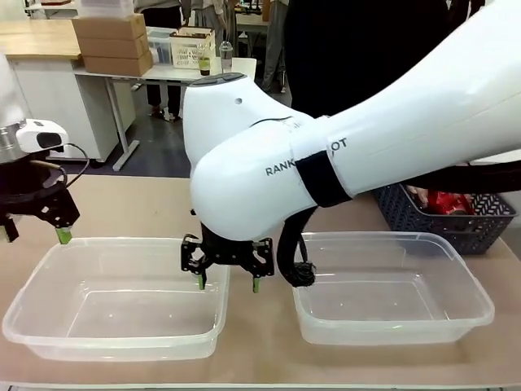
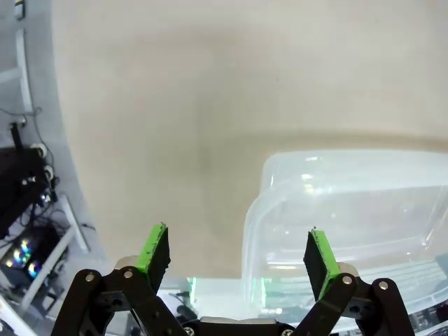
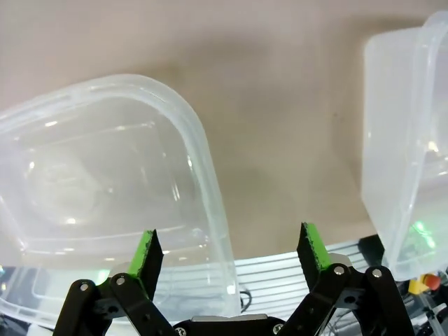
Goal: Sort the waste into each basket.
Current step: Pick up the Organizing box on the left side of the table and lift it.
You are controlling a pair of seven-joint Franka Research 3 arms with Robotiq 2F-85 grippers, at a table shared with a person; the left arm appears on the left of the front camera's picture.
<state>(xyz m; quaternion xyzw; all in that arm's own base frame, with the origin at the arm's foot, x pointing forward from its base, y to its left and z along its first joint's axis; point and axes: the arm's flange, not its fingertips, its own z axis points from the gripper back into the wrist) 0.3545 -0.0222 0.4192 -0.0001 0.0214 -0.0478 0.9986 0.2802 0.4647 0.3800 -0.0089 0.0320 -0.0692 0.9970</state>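
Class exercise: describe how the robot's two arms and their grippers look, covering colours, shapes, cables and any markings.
The right arm is glossy white with rounded joints, a black band and partly hidden black lettering; a black cable loops beneath it. The left arm shows a white wrist unit with a thin dark cable. The left gripper and right gripper are black linkages with two fingers tipped by green pads.

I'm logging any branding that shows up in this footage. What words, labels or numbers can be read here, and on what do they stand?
"RANK" and "OT": black letters on the white right arm, front view; a black band hides the letters between them.
Red packaging in the dark lattice basket: any print is too blurred to read.
Cardboard boxes at the back: no legible print.
Both wrist views: no text.
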